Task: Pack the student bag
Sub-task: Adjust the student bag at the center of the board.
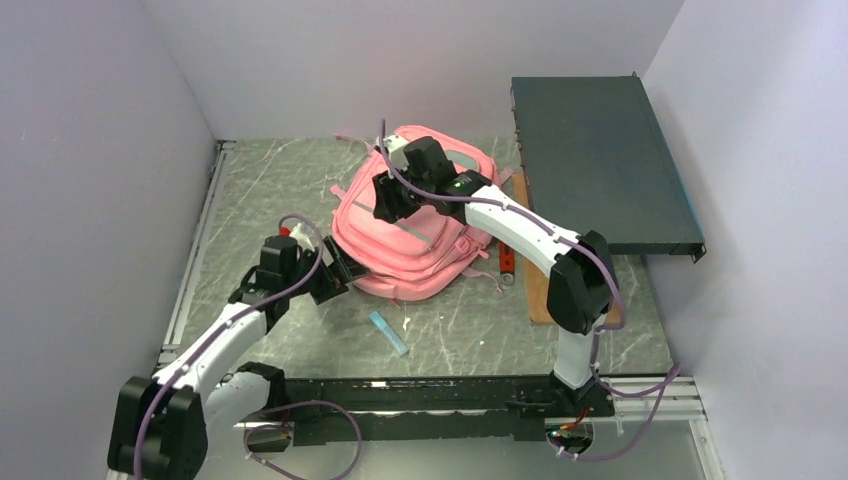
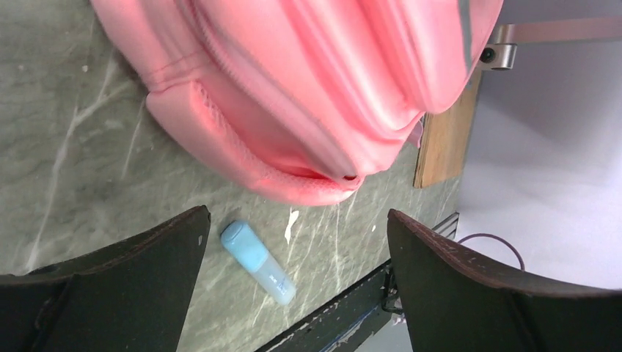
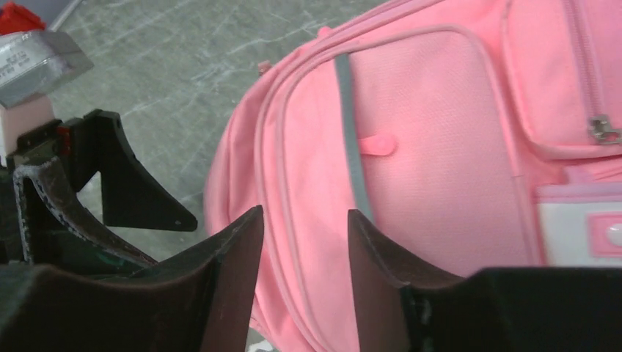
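Note:
The pink student bag (image 1: 415, 240) lies flat in the middle of the table, front pockets up. My right gripper (image 1: 385, 200) hovers over its left part. In the right wrist view my right gripper (image 3: 304, 220) is open, its jaws partly apart astride a zip seam of the bag (image 3: 433, 169), not closed on it. The white-pink patch (image 3: 579, 235) shows at the right. My left gripper (image 1: 335, 278) is open and empty at the bag's near-left edge. In the left wrist view my left gripper (image 2: 297, 249) is low over the table, with the bag (image 2: 293, 88) just ahead.
A light blue tube (image 1: 388, 333) lies on the table in front of the bag, also seen in the left wrist view (image 2: 257, 262). A wooden board (image 1: 535, 275) and a red item (image 1: 506, 262) lie right of the bag. A dark flat box (image 1: 600, 160) stands at back right.

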`<state>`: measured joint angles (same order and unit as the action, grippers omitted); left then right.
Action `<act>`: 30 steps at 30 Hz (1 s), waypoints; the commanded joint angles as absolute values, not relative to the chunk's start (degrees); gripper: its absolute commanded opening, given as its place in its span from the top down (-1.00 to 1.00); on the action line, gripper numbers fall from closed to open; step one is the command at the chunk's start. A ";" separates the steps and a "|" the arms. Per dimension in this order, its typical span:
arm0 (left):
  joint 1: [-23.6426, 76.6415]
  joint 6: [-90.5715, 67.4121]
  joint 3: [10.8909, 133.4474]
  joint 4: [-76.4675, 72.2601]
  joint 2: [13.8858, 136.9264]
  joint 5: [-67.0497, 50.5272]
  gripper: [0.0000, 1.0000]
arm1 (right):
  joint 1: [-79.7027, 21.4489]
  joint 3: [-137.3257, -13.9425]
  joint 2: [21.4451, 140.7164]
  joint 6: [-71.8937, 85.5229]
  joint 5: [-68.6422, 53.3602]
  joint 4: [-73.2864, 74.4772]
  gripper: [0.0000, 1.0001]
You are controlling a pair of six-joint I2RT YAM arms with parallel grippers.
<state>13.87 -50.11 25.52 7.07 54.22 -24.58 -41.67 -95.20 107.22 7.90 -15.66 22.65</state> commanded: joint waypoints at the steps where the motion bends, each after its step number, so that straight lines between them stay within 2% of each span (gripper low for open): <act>1: 14.59 -50.23 30.32 2.11 60.03 -24.03 -0.87 | -41.22 -94.17 102.77 7.77 -11.04 24.94 -0.07; 5: 14.59 -49.50 30.61 0.51 63.60 -23.07 -0.62 | -41.31 -88.18 95.75 6.07 -3.66 29.56 -0.17; 8: 14.59 -48.19 30.54 0.44 63.28 -21.63 -0.27 | -41.40 -82.63 90.05 4.52 2.71 32.11 -0.17; 14: 12.62 -42.92 33.90 3.10 62.69 -17.33 0.69 | -41.40 -71.02 81.94 4.00 7.78 33.64 -0.06; 17: 11.05 -41.67 36.29 3.99 64.32 -18.75 1.00 | -41.27 -66.70 81.48 3.95 10.17 32.82 -0.08; 25: 9.32 -41.93 37.82 3.84 64.20 -22.20 1.00 | -41.21 -67.51 89.77 6.71 23.54 37.27 -0.07; 30: 9.30 -42.37 35.28 3.86 61.46 -24.46 0.97 | -41.21 -67.53 93.51 6.41 26.91 38.64 -0.06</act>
<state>9.52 -42.70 36.49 5.32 64.45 -21.45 -41.34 -66.08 92.27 5.80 20.64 36.77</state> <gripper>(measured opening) 0.007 0.530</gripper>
